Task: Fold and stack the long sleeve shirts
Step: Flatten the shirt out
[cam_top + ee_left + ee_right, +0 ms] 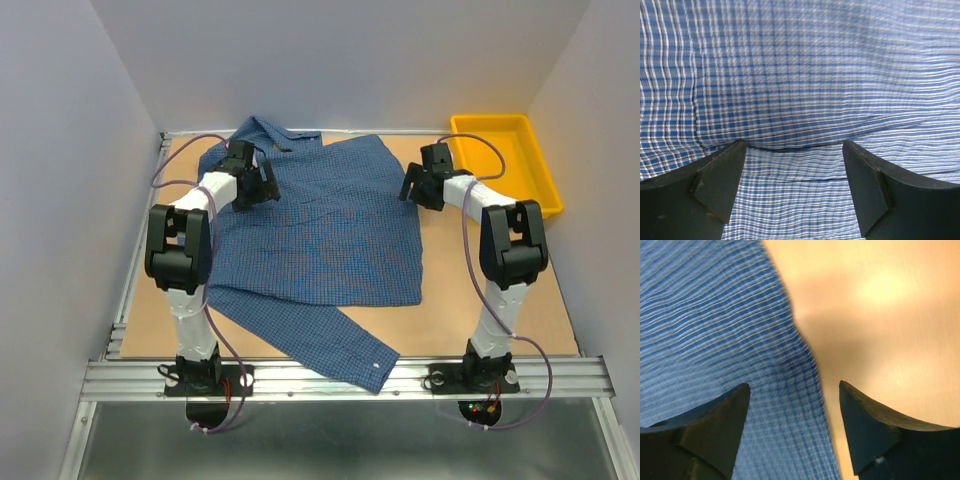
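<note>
Pale blank walls on three sides, tan desk (500,310) beneath, metal rail (350,378) across the near edge. Nearest, trailing toward that rail: one long sleeve (310,340) of the blue check shirt (330,230), cuff (378,368) right by it. Beyond, shirt body spread fairly flat across the middle of the desk, hem at the right, collar end at the left, shallow wrinkles throughout. Only one shirt in sight, not yet folded.

Left arm (180,245) stretched over the shoulder area on the left. Left jaws spread wide just above the cloth, gripping nothing, a soft ridge of fabric running between the fingers (715,175). Right arm (512,245) at the opposite side. Right jaws likewise wide apart and empty, straddling the shirt's right edge, cloth under one finger, bare desk under the other.

Probably light, thin and limp: sure to sag and drag rather than hold shape, likely to slip from a shallow pinch. Best taken at doubled, firmer spots such as shoulder seam, side edge or cuff, low to the desk, both sides together.

Farthest right, just beyond the right jaws and apart from the shirt: yellow bin (500,160).
</note>
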Controlling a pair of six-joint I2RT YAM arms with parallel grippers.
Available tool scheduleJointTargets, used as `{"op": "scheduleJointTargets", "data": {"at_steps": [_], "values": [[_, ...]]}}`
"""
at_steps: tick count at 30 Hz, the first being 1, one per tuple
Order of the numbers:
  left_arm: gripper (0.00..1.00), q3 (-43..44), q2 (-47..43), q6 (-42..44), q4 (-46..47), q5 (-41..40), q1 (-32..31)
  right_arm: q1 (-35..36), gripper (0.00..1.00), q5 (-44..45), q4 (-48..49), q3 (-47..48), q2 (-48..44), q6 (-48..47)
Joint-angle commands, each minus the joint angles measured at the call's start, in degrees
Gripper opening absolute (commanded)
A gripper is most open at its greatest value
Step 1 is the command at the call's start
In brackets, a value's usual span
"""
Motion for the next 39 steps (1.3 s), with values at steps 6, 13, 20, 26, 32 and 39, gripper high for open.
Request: {"op": "scheduleJointTargets", "data": {"at_steps": [6, 13, 20, 26, 32, 39], "values": [[0.95, -11.5, -25.7, -3.7, -3.0, -4.2, 0.5, 3.1, 0.82, -7.0, -4.7, -16.1, -24.9, 0.2], [0.90, -32.0, -44.0, -4.6, -5.4, -4.1, 12.3, 3.2, 0.84, -14.8, -9.3, -31.6, -41.3, 1.9], [0.89, -40.9, -48.0, -6.0, -3.9, -1.2, 19.9, 24.3, 0.81, -15.5, -13.6, -33.5, -44.1, -5.1], [0.89, -43.2, -46.7, -5.6, -2.2, -2.5, 22.9, 45.2, 0.79, -11.0, -14.1, -30.0, -37.6, -5.9], [0.88, -43.4, -46.2, -5.2, -1.9, -0.9, 25.2, 47.4, 0.76, 1.3, -15.1, -30.2, -34.7, 1.1], [0.88, -44.5, -44.3, -5.8, -1.8, -1.0, 26.5, 33.4, 0.75, 3.6, -18.4, -32.7, -38.6, 9.5]]}}
